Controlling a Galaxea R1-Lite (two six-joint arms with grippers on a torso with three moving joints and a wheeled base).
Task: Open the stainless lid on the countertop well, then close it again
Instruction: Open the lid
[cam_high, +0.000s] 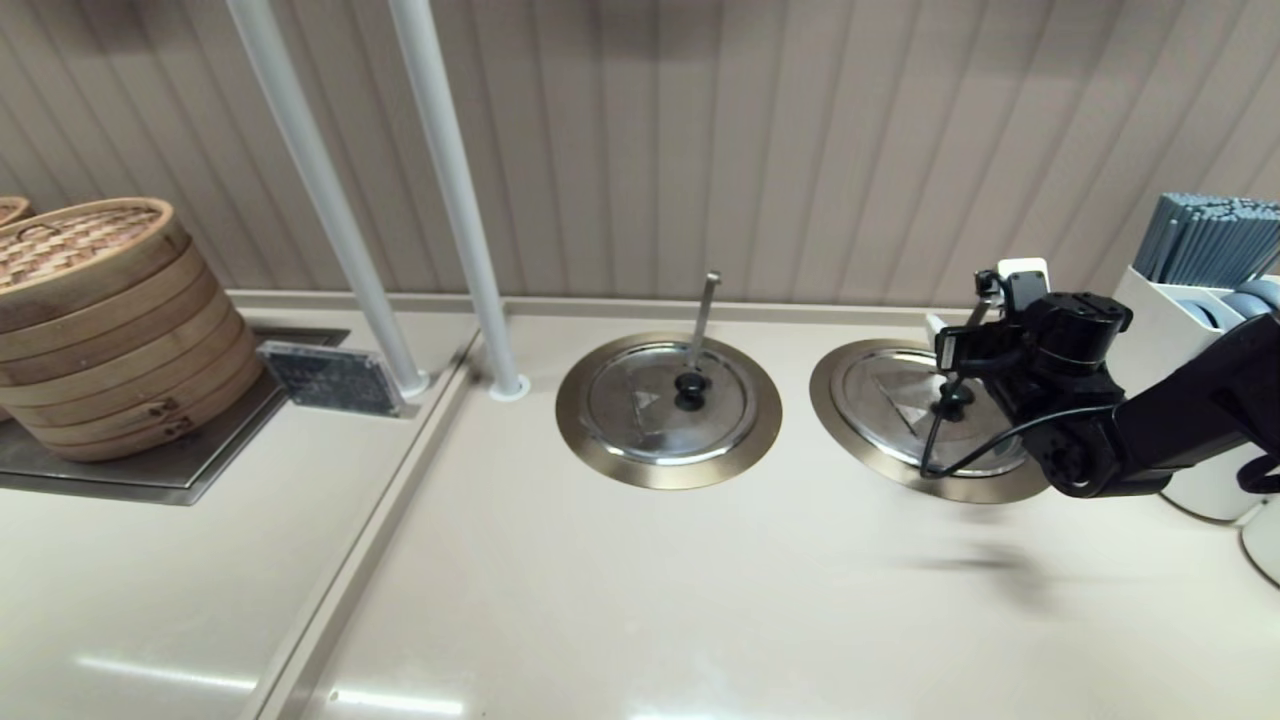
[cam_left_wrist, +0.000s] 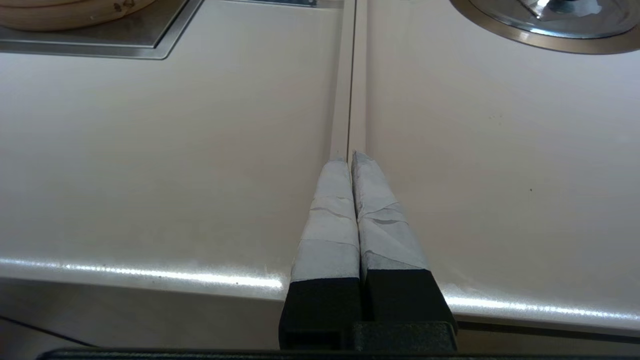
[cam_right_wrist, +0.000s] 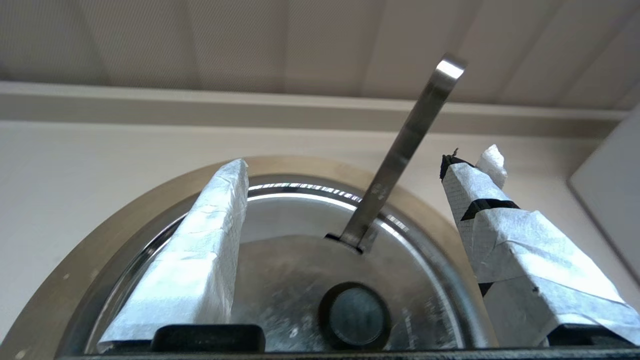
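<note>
While the beige countertop (cam_high: 620, 600) spreads wide below the head camera, two bronze-rimmed wells are seen set into it side by side. The right-hand round countertop well with the flat bronze rim (cam_high: 835, 400) is covered by the round polished stainless lid with the wedge panel (cam_high: 890, 400), which lies closed and flat. Directly above it the black right gripper (cam_right_wrist: 345, 172) is held, its taped fingers (cam_right_wrist: 200, 260) spread wide apart to either side of the lid's small black knob (cam_right_wrist: 356, 316). A slim steel ladle handle (cam_right_wrist: 407, 145) is seen rising through the lid's notch. Over the counter's seam near the front edge, the left gripper (cam_left_wrist: 350, 156) is parked, fingers pressed together.
</note>
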